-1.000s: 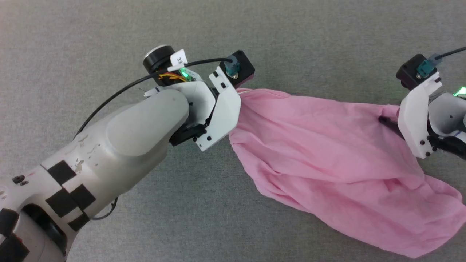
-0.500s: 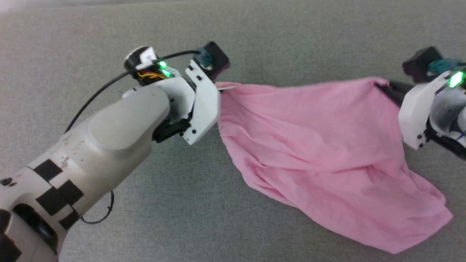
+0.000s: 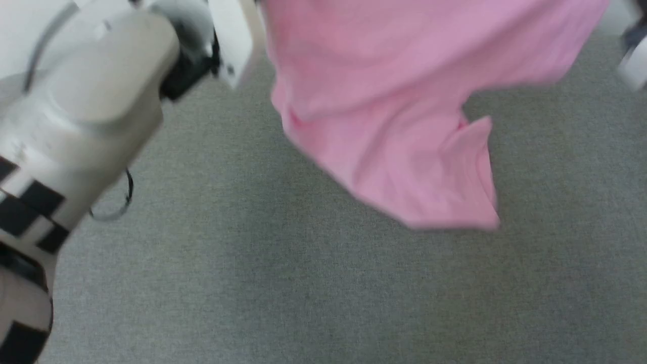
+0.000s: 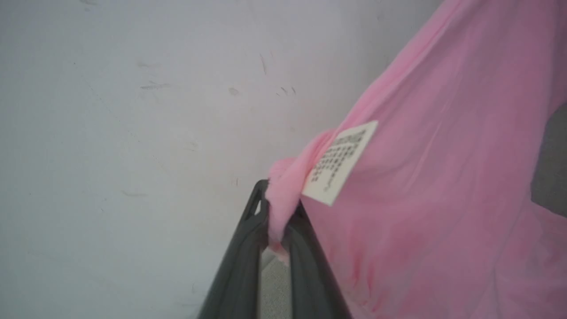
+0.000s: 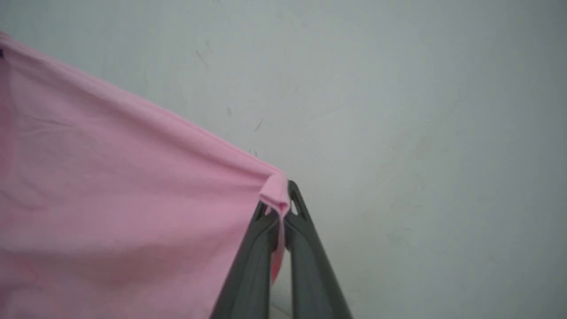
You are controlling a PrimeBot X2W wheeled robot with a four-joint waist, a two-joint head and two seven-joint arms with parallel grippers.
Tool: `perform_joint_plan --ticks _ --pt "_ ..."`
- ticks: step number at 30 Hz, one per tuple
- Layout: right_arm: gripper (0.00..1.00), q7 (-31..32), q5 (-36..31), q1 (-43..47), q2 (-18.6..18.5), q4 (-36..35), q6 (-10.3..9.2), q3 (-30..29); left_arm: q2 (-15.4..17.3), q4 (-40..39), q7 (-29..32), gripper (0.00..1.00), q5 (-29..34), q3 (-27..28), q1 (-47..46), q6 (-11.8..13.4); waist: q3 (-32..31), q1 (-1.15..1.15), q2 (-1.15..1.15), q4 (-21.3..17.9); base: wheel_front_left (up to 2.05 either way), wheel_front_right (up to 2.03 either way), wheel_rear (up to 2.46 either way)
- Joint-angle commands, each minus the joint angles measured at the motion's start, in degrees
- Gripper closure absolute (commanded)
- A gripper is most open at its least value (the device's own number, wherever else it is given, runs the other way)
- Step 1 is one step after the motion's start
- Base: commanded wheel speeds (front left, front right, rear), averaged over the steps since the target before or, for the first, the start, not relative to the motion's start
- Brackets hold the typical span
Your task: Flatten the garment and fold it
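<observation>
Left pincer (image 4: 279, 208): pressed together on a bunched corner of the garment (image 4: 443, 199). Pink cloth is squeezed between the two dark fingers and bulges out past their tips.
Right pincer (image 5: 280, 212): pinching the other top corner of the garment (image 5: 133, 199). A folded bit of hem wraps over the fingertips, with a strip of pink caught in the narrow slit between them.
Garment (image 3: 394, 101): held by both pincers, its top edge drawn fairly straight between them. The rest hangs as a loose sheet that narrows to a lower corner right of centre, over the grey surface (image 3: 283, 293). Blur hides whether that corner touches the surface.
Tag (image 4: 340, 162): white with small dark print, tilted, on the garment's edge just beside the left pincer's tips.
Left forearm (image 3: 91, 91): pale, with black square markings, at the left in the head view.
Wall (image 5: 421, 110): pale and lightly scuffed, behind both pincers in the wrist views.
</observation>
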Motion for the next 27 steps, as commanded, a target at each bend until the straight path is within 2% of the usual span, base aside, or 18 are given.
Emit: perform_joint_plan --ticks 1,8,13,19,23,27 --pt "1.00 -1.0 -2.7 -3.2 1.1 1.2 -0.13 -3.5 -0.4 0.8 -2.0 1.00 0.7 1.4 -2.8 1.3 1.2 0.02 0.00 0.0 0.00 0.00 0.00" --pt "1.00 -1.8 -13.7 -13.6 5.7 3.6 -0.13 -15.1 -0.7 2.7 -8.2 1.00 3.1 6.3 -14.2 5.4 7.7 0.02 0.00 0.1 0.00 0.00 0.00" --pt "1.00 -0.5 -19.1 -22.3 7.5 4.1 -0.13 -19.0 -0.6 5.0 -11.5 1.00 4.3 9.3 -21.9 7.8 13.2 0.02 0.00 -0.1 0.00 0.00 0.00" --pt "1.00 0.6 -22.5 -29.7 9.6 4.9 -0.13 -19.9 -0.3 6.6 -13.9 1.00 3.8 12.1 -27.4 8.3 17.6 0.02 0.00 -0.6 0.00 0.00 0.00" --pt "1.00 0.7 -23.1 -29.7 10.5 5.5 -0.13 -18.8 -0.6 7.3 -14.6 1.00 3.8 11.8 -26.3 8.1 18.6 0.02 0.00 -0.3 0.00 0.00 0.00" --pt "1.00 -0.2 -23.4 -25.4 11.7 6.4 -0.13 -16.1 -1.4 8.9 -15.5 1.00 2.6 11.4 -21.1 8.1 19.0 0.02 0.00 0.0 0.00 0.00 0.00"
